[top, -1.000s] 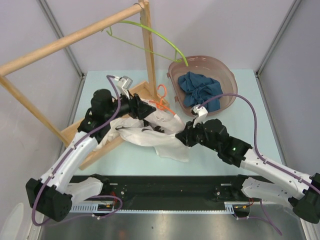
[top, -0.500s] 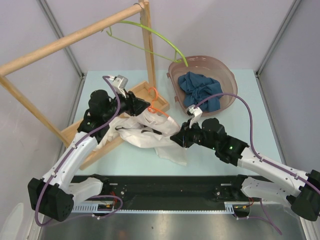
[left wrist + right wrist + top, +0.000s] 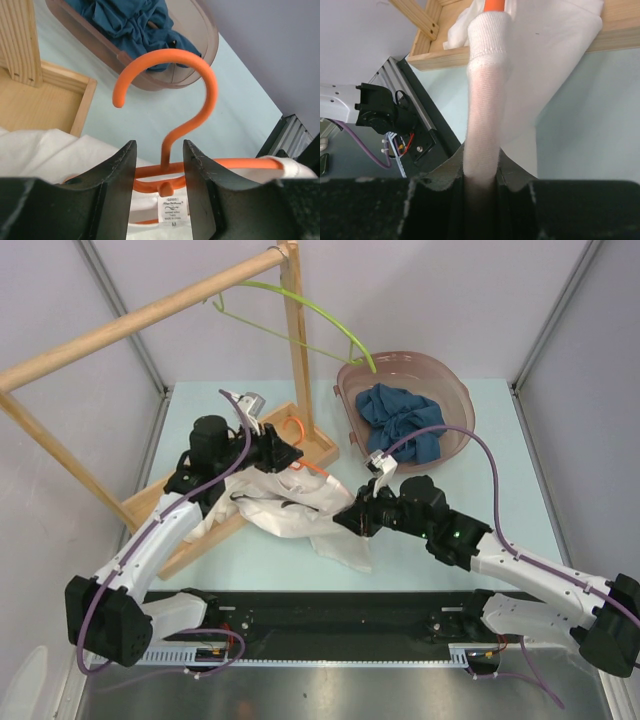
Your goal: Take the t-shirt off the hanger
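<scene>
A white t-shirt [image 3: 290, 502] lies crumpled on the table and the rack's base, still on an orange hanger [image 3: 292, 426]. My left gripper [image 3: 283, 452] is closing on the hanger just below its hook; in the left wrist view the hanger [image 3: 200, 75] rises between the jaws of my left gripper [image 3: 159, 150], above the shirt's neck label [image 3: 174, 210]. My right gripper [image 3: 350, 518] is shut on a ribbed edge of the shirt. In the right wrist view that fabric [image 3: 485, 100] runs taut from my right gripper [image 3: 481, 160] up to an orange hanger end [image 3: 495, 4].
A wooden clothes rack [image 3: 297, 340] stands at the left, its base frame [image 3: 150, 502] under the shirt. A green hanger [image 3: 320, 312] hangs on its rail. A brown basin [image 3: 440, 390] at the back right holds a blue cloth [image 3: 400, 415].
My left gripper has come down a little and partly closed around the hanger. My right gripper has moved left with the shirt fabric in it.
</scene>
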You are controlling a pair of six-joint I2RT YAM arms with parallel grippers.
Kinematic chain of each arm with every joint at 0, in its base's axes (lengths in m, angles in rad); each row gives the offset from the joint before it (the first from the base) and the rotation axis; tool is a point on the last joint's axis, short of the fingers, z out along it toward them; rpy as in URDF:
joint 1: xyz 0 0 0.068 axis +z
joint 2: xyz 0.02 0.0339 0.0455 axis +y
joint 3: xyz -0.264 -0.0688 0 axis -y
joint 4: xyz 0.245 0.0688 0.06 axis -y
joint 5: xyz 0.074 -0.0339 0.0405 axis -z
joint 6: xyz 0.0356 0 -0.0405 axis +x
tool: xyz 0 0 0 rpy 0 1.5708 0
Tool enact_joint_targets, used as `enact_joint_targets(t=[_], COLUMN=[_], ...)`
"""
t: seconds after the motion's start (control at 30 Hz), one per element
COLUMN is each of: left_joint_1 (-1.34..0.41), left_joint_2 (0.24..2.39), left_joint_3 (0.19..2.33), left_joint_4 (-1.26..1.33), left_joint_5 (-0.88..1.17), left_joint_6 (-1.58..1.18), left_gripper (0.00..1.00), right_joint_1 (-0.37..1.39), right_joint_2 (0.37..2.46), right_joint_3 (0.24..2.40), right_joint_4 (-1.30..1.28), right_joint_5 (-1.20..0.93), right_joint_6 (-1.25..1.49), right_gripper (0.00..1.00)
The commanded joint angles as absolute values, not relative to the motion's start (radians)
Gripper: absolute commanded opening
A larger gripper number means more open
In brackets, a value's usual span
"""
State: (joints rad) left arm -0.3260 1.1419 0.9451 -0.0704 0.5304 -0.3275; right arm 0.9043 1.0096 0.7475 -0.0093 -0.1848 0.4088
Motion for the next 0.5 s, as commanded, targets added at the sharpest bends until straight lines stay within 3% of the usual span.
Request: enact_joint_targets(t=[0.0, 0.13, 0.23, 0.27, 0.3, 0.33, 0.4, 0.43, 0.47], left_joint_1=[-0.319, -0.316, -0.316, -0.314, -0.313, -0.31, -0.298, -0.293, -0.285], left_joint_2=[1.184, 1.183, 1.172, 1.169, 1.16, 1.14, 1.109, 1.07, 1.051], left_joint_3=[0.999, 0.994, 0.992, 0.992, 0.989, 0.988, 0.977, 0.97, 0.96], left_joint_4=[-0.086, -0.078, -0.077, -0.08, -0.083, -0.084, -0.086, -0.083, -0.074], left_joint_5=[0.558, 0.568, 0.565, 0.537, 0.52, 0.503, 0.419, 0.381, 0.324], left_joint_6=[-0.311, -0.313, -0.311, -0.311, -0.31, -0.31, -0.313, -0.319, -0.322], left_gripper=[0.46, 0.38, 0.2, 0.0, 0.0, 0.0, 0.0, 0.0, 0.0], right_joint_1=[0.92, 0.942, 0.948, 0.951, 0.954, 0.965, 0.971, 0.976, 0.979], right_joint_2=[0.988, 0.999, 1.012, 1.023, 1.028, 1.034, 1.052, 1.06, 1.065], right_joint_3=[0.804, 0.811, 0.822, 0.831, 0.848, 0.862, 0.886, 0.893, 0.896], right_joint_4=[0.107, 0.11, 0.089, 0.074, 0.054, 0.005, -0.053, -0.093, -0.107], right_joint_5=[-0.236, -0.242, -0.25, -0.232, -0.212, -0.154, -0.092, -0.046, -0.025], right_joint_6=[0.417, 0.41, 0.407, 0.405, 0.397, 0.396, 0.393, 0.391, 0.394], right_gripper=[0.0, 0.0, 0.0, 0.03, 0.07, 0.2, 0.37, 0.57, 0.64])
